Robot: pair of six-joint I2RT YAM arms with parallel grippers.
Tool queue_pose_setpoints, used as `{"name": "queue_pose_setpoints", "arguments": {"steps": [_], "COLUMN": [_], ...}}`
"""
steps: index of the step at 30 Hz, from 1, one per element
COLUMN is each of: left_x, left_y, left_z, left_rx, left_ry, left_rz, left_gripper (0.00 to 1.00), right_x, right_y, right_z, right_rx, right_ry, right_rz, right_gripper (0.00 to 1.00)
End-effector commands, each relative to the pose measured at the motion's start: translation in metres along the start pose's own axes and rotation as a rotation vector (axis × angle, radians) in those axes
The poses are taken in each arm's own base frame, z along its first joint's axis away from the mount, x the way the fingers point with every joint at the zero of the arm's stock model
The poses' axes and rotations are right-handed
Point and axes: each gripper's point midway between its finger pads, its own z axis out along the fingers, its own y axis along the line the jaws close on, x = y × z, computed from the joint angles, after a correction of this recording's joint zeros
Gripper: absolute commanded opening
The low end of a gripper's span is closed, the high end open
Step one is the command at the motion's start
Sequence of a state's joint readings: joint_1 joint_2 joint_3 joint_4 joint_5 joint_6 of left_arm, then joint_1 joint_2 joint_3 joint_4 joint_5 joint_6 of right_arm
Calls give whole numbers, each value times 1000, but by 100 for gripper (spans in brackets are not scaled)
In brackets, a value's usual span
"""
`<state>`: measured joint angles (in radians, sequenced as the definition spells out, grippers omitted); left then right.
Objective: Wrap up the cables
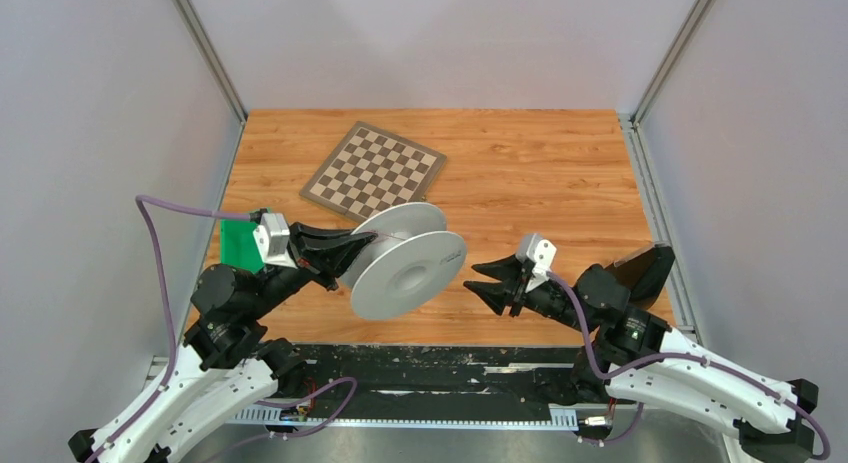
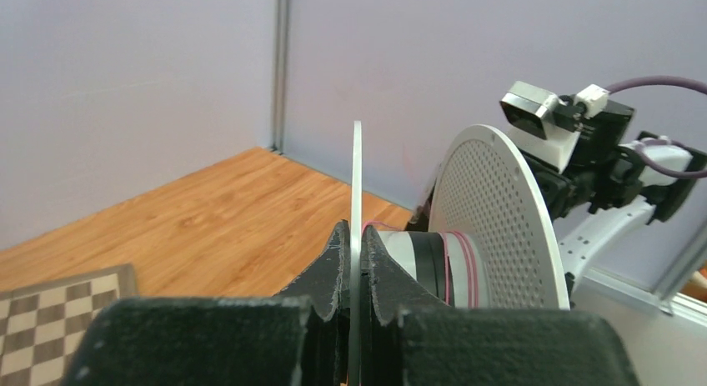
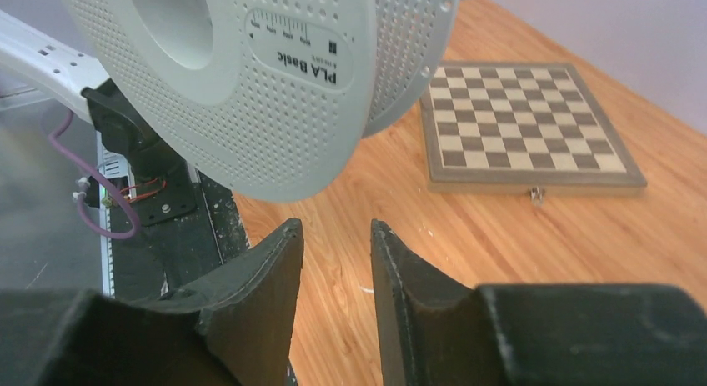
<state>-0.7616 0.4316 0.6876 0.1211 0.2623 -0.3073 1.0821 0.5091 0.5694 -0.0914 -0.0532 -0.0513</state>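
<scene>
1. Top external view: the white perforated plastic spool [image 1: 405, 263] is seen tilted on edge above the near-centre of the wooden table [image 1: 540, 183], between the two arms. It appears to be lifted off the wood.
2. The spool is held by the left gripper [image 1: 362, 245]. In the left wrist view its fingers are pressed onto the thin rear flange, which stands edge-on between them.
3. A few turns of thin pink cable [image 2: 463, 265] are seen around the grey-and-black hub [image 2: 417, 257] between the two flanges.
4. The right gripper [image 1: 485, 283] is spread and holds nothing. It is poised just beside the front flange, the one printed "PLA Basic", and is not touching it.
5. Winding is judged to be the step in hand: the spool is presented by the left arm and the right arm is free to feed cable. The loose end appears to run from the hub to the left fingertips, and must be pinched first.
6. A brown-and-cream wooden chessboard [image 1: 373, 171] lies flat behind the spool, well apart from it. A flat green piece [image 1: 238, 243] sits by the left wrist.
7. Nothing lies between the right gripper and the spool. The wide front flange is judged the main obstruction to reaching the hub channel.
</scene>
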Motion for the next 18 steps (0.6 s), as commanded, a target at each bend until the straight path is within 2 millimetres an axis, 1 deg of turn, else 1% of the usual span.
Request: {"name": "queue_pose_setpoints", "arguments": {"steps": [1, 4, 5, 7, 10, 12, 15, 16, 17, 18], "left_x": [-37, -35, -32, -32, -34, -32, -22, -21, -12, -9], "left_y": [11, 15, 17, 20, 23, 24, 25, 25, 27, 26], "left_z": [-1, -2, -3, -5, -8, -8, -9, -8, -8, -9], "left_rx": [-80, -112, -123, -146, -166, -171, -168, -162, -169, -161], "left_ry": [-111, -90, -75, -72, -80, -69, -25, -16, 26, 52], "left_rz": [47, 26, 19, 10, 6, 15, 47, 52, 56, 58], "left_gripper": [0, 0, 0, 0, 0, 0, 0, 0, 0, 0], "right_x": [-12, -14, -18, -26, -43, -55, -75, -79, -84, -89], "right_y": [-18, -29, -33, -35, -30, -28, -26, -26, -26, -24], "right_z": [-8, -16, -20, -25, -31, -33, -34, -32, -29, -25], "right_rx": [136, 211, 239, 261, 235, 215, 194, 192, 186, 171], "right_ry": [-5, -5, -12, -33, -82, -116, -152, -157, -163, -167], "right_rz": [98, 154, 175, 208, 245, 253, 225, 209, 189, 165], "right_gripper": [38, 38, 38, 38, 39, 40, 41, 41, 41, 41]}}
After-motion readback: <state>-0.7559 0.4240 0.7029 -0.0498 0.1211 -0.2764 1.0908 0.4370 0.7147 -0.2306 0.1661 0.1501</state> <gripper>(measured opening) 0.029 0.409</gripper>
